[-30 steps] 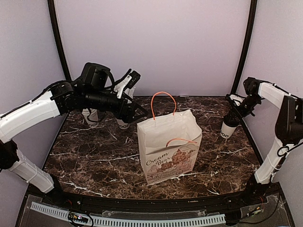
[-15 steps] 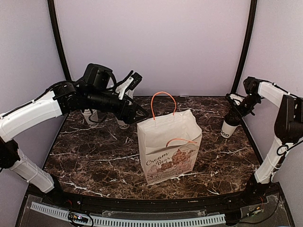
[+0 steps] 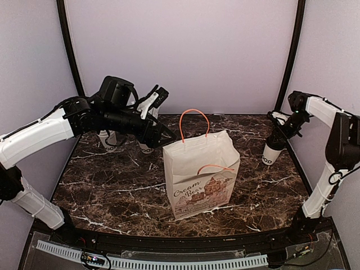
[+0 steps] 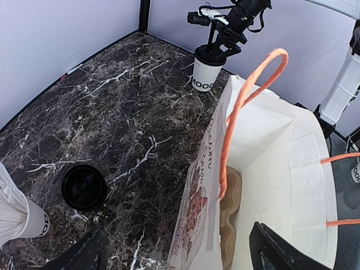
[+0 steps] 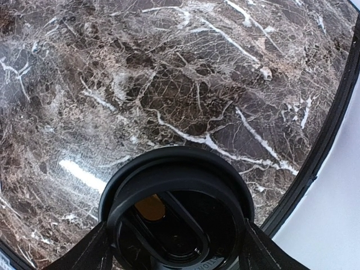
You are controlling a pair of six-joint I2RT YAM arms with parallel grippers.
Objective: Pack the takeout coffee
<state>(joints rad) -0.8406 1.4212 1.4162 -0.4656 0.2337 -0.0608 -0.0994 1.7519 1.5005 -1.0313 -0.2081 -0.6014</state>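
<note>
So, going from the left: a white cup (image 3: 109, 140) stands near the back-left corner of the table (image 3: 112, 191). A second cup (image 3: 145, 147) is just right of it, and both are half hidden under the left arm, close to the back edge. The wrist view there also catches a round black thing (image 4: 84, 187), lid-shaped, flat on the marble. The left gripper (image 4: 178, 241) hangs just above the left rim of the paper bag (image 3: 199, 180), fingers wide apart, not holding anything. The bag stands upright mid-table, mouth open, orange handles (image 4: 225, 163) sticking up. Something brown and moulded (image 4: 230, 205) lies at its bottom. Bare marble runs along the front edge and across the gap right of the bag. Past that gap, the takeout coffee (image 3: 271, 152) stands upright at the back right, well apart from the bag. It's near the table's right edge and the black corner post (image 3: 289, 62). The right gripper (image 4: 221, 49) is down over its dome lid (image 5: 177, 219), with a finger (image 5: 93, 250) on each side hard up against the rim. Can't tell whether they're actually squeezing it.
</note>
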